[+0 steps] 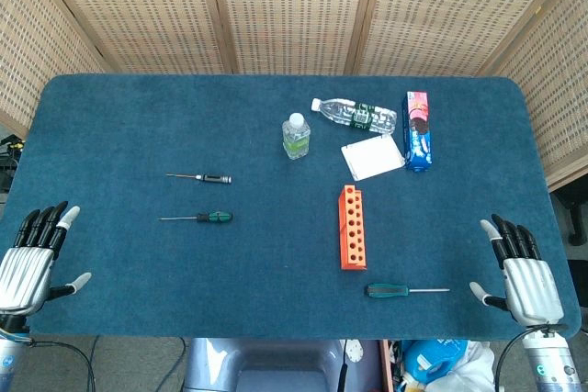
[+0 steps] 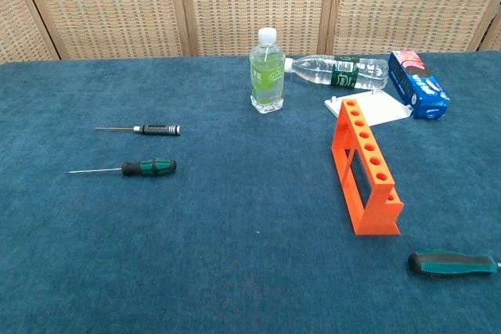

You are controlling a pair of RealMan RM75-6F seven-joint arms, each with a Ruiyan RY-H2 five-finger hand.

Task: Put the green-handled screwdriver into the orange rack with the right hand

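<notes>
A: From the head view, what is the right hand (image 1: pixel 526 280) doing?
B: Fingers spread, palm down, holding nothing. The green-handled screwdriver (image 1: pixel 404 290) lies just to its left, apart from it, and the orange rack (image 1: pixel 352 226) stands beyond that. The left hand (image 1: pixel 35 259) is spread too, holding nothing.
A: And the chest view?
B: Neither hand shows. The green-handled screwdriver (image 2: pixel 452 263) lies near the orange rack's (image 2: pixel 365 164) near end, not touching. 2 other screwdrivers (image 2: pixel 125 168) lie far left.

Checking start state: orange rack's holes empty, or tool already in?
Empty. Orange plastic rack stands with open holes; teal-green-handled screwdriver lies flat on blue table nearby.
</notes>
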